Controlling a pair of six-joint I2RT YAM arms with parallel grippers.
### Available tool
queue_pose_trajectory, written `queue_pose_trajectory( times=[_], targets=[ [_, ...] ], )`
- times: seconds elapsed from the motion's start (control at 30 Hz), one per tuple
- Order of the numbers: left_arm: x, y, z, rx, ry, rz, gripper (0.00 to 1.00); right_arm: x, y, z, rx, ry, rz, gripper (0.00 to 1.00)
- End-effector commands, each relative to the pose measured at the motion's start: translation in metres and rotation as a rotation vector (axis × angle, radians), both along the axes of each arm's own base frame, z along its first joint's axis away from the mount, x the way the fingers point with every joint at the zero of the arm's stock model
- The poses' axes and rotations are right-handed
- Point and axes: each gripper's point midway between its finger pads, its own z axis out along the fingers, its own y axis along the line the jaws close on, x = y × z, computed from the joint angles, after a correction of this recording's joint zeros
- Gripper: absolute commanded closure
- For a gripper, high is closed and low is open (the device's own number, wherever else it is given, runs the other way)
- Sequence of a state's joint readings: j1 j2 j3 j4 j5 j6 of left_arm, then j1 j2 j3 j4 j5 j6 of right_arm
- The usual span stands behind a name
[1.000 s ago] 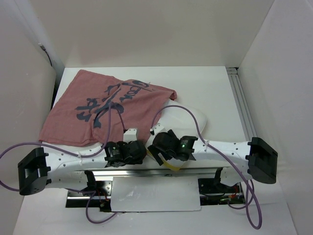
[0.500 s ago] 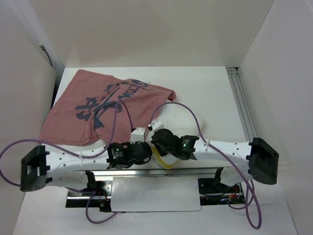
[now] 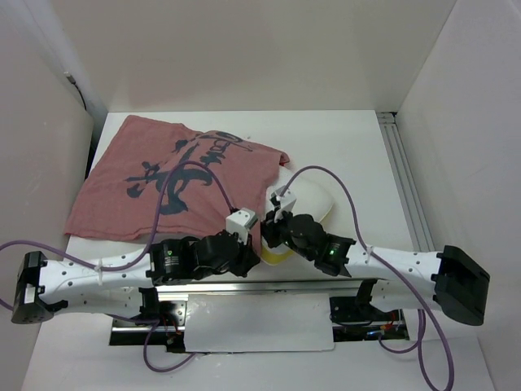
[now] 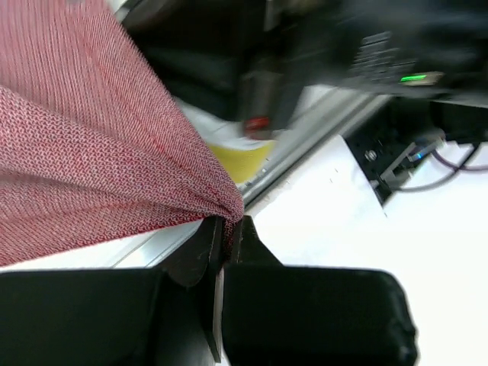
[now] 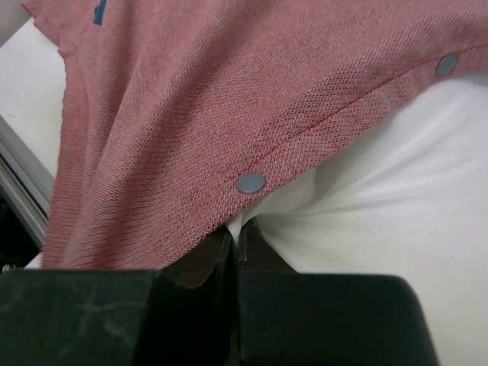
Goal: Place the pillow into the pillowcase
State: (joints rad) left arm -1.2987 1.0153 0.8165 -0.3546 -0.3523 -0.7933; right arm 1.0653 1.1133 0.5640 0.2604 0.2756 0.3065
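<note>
The pillowcase [image 3: 163, 175] lies spread at the back left, dusty pink face up with dark calligraphy. Its right end drapes over the white pillow [image 3: 313, 204], whose yellow edge [image 3: 273, 254] shows near the table's front. My left gripper [image 3: 246, 221] is shut on a bunched fold of the pillowcase [image 4: 114, 145], the cloth pinched between the fingertips [image 4: 226, 223]. My right gripper [image 3: 277, 202] is shut on a pinch of the pillow's white fabric [image 5: 381, 206], right under the pillowcase hem [image 5: 191, 130] with its grey snap [image 5: 250, 182].
White walls enclose the table on three sides. A metal rail [image 3: 404, 175] runs along the right side, and another rail [image 4: 305, 141] along the front edge. Purple cables [image 3: 195, 175] loop over the cloth. A white sheet [image 3: 260, 322] lies between the arm bases.
Both grippers have closed, the left on the pillowcase's near edge, the right on the pillow. Both arms have risen, and the grippers have drawn closer together.
</note>
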Motion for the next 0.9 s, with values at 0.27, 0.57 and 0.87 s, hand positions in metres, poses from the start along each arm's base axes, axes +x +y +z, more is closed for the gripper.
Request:
queue_pose_trajectory(
  times=[0.27, 0.57, 0.87],
  targets=[
    [-0.014, -0.010, 0.053, -0.033, 0.000, -0.078, 0.99, 0.000, 0.006, 0.017, 0.121, 0.038, 0.015, 0.49],
    [0.040, 0.017, 0.078, 0.198, -0.117, 0.244, 0.19, 0.023, -0.094, 0.033, -0.031, 0.180, -0.398, 0.01],
    [0.156, -0.024, 0.097, 0.209, -0.133, 0.258, 0.00, 0.082, -0.192, 0.018, 0.072, 0.298, -0.768, 0.02]
  ],
)
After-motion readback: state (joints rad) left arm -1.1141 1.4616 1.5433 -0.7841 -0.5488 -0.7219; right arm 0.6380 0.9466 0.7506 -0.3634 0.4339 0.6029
